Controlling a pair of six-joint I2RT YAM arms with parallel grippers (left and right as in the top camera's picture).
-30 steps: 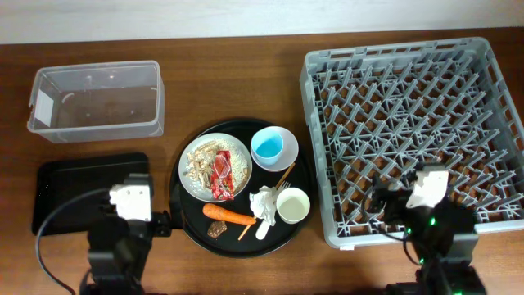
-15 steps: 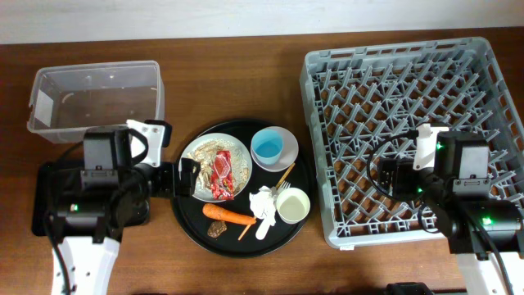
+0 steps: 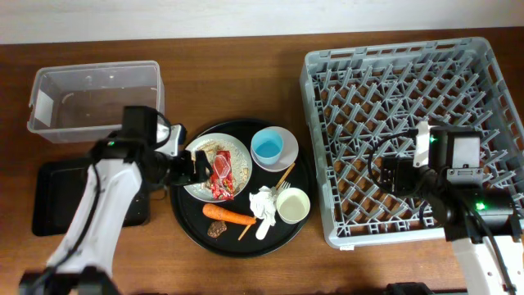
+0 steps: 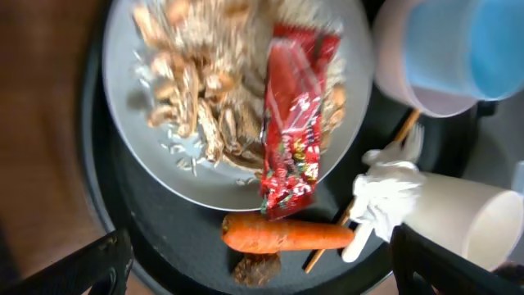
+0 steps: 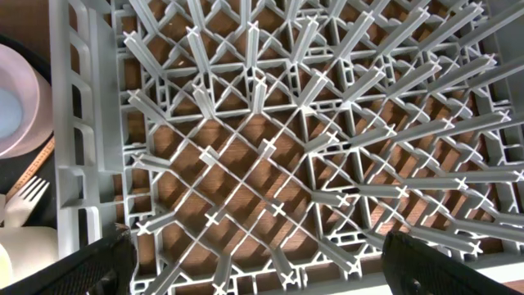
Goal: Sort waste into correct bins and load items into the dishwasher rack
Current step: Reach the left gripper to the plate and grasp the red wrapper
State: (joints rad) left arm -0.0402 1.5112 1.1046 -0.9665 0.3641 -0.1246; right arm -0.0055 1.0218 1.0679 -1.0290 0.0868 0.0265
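Observation:
On the round black tray, a whitish plate (image 3: pixel 196 156) holds beige food scraps (image 3: pixel 203 168) and the red wrapper (image 3: pixel 222 175). Below it lie the orange carrot (image 3: pixel 229 216), brown lump (image 3: pixel 217 230) and white tissue (image 3: pixel 264 199). A blue cup (image 3: pixel 268 147) sits in the pink bowl (image 3: pixel 286 149). The small white cup (image 3: pixel 293 205), fork (image 3: pixel 277 195) and chopstick (image 3: pixel 284 175) lie nearby. My left gripper (image 3: pixel 196 168) hovers open over the plate; its wrist view shows the wrapper (image 4: pixel 295 139) and carrot (image 4: pixel 286 233). My right gripper (image 3: pixel 385 176) is open and empty over the grey rack (image 3: pixel 409 90).
The clear tub (image 3: pixel 94 100) stands at the back left, the shallow black tray (image 3: pixel 61 192) in front of it. The round black tray (image 3: pixel 237 246) sits mid-table. The right wrist view shows the rack's lattice (image 5: pixel 270 147) and the bowl's edge (image 5: pixel 16 98).
My left arm has swung right from beside the shallow black tray to over the plate. My right arm has stayed over the rack's front part.

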